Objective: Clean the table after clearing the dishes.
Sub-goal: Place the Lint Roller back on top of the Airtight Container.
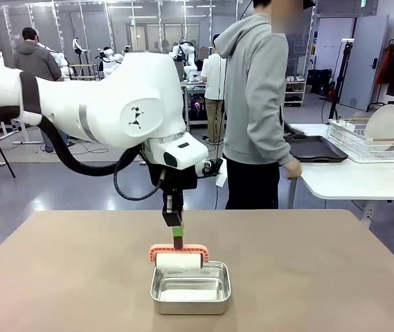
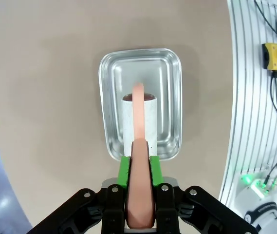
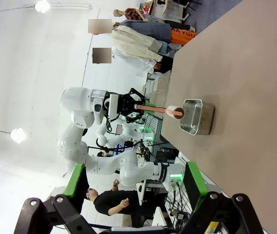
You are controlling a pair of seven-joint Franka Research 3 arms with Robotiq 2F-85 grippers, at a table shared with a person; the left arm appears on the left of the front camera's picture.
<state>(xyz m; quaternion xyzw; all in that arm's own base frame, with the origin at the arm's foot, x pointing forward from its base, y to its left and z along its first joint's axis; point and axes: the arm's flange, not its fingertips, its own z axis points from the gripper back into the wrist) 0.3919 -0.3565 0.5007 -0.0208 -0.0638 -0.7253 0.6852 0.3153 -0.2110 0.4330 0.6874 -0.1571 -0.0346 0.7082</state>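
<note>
Left claw (image 2: 139, 214) clamped on pink-handled white roller (image 1: 178, 261), seemingly above the steel pan (image 1: 190, 288) at six o'clock; could snag its rim.

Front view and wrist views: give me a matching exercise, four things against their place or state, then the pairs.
Things:
1. white lint roller with salmon-pink handle
2. shiny rectangular steel pan
3. left claw
4. right claw

Places or states:
A. open, holding nothing
B. resting on the plain tan-brown table
C. roll held over the pan
D. shut on the pink handle

Pairs: 1-C, 2-B, 3-D, 4-A
</note>
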